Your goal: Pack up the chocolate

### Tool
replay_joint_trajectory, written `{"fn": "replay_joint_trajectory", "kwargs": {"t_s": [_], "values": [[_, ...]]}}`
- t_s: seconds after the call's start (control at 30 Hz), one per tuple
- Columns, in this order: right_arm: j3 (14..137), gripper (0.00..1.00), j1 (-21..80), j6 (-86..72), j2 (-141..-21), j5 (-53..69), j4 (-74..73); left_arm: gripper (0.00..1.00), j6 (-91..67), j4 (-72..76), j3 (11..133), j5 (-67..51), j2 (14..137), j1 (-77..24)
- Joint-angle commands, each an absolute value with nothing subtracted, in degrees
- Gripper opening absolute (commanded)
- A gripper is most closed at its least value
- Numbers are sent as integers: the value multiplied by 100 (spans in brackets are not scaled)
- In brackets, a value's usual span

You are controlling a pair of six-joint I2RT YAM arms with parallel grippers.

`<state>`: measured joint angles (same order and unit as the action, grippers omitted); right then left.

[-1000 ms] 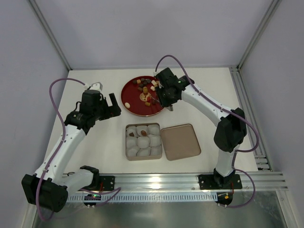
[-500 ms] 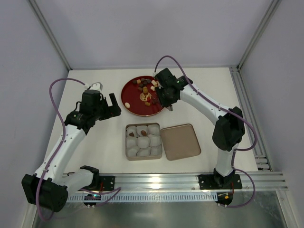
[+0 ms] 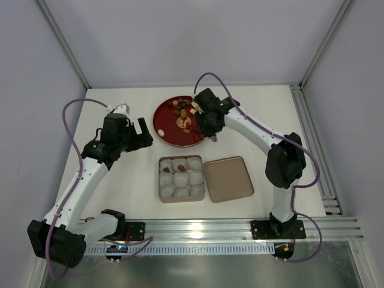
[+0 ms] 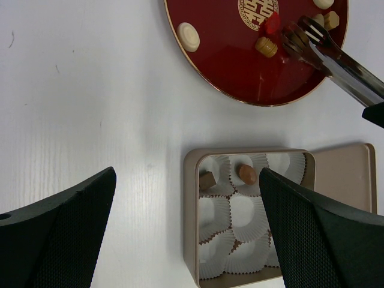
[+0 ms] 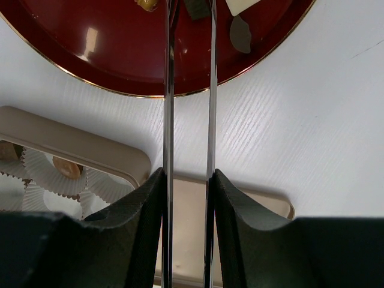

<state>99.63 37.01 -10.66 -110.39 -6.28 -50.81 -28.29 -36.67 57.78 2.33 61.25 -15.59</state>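
Observation:
The chocolate [image 3: 183, 110] lies as several small pieces on a red plate [image 3: 163, 127]; cream, tan and red ones [image 4: 266, 46] show in the left wrist view. Two pieces sit in paper cups [image 4: 245, 173] in the top row of the tan tin [image 3: 161, 180]. My right gripper [image 5: 189, 198] is shut on thin metal tongs [image 4: 342, 66]. Their tips [image 4: 300, 35] rest low over the plate beside a tan piece; I cannot tell if they hold one. My left gripper [image 4: 186, 240] hangs open above the table left of the tin, holding nothing.
The tin's lid [image 3: 228, 178] lies flat just right of the tin. White paper cups [image 4: 249, 219] fill the tin's other slots. The right arm [image 3: 282, 162] reaches over the lid's far side. The arm bases and a metal rail [image 3: 198, 231] run along the near edge.
The right arm's elbow has swung slightly left and its gripper with the tongs has crept a little further over the plate. The left arm has not moved.

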Motion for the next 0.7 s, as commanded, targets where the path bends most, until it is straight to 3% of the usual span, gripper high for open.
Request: {"fn": "replay_joint_trajectory", "kwargs": {"t_s": [0.0, 0.67], "values": [[10010, 38, 3709, -1063, -10828, -659, -4922, 100, -2857, -3480, 5757, 193, 6126, -1521], [9905, 38, 3718, -1107, -10652, -677, -5027, 100, -2865, -3480, 5757, 176, 6126, -1512]]}}
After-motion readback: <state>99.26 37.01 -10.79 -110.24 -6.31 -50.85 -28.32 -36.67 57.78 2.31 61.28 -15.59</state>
